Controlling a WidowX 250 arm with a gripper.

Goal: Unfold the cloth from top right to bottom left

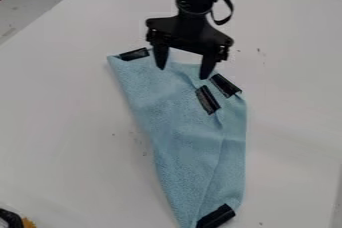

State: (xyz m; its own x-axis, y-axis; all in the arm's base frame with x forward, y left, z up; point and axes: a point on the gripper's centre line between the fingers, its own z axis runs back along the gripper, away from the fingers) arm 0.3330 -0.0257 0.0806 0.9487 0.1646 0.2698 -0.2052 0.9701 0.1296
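White table (pixel 67 122), blue cloth (pixel 184 139), beneath spread pincer (pixel 182 73)

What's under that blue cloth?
The cloth lies on a white table, which shows on both sides of it. What is directly beneath is covered, so I can't tell if anything is there. The hand hangs above its upper part.

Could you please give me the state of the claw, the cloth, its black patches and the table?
Claw: open, its fingers parted over the upper part of the cloth.
Cloth: still partly folded, creased, lying on the table.
Black patches: attached to the cloth, one at upper left, two close together at upper right, one at the bottom end.
Table: lightly marked with dark specks.
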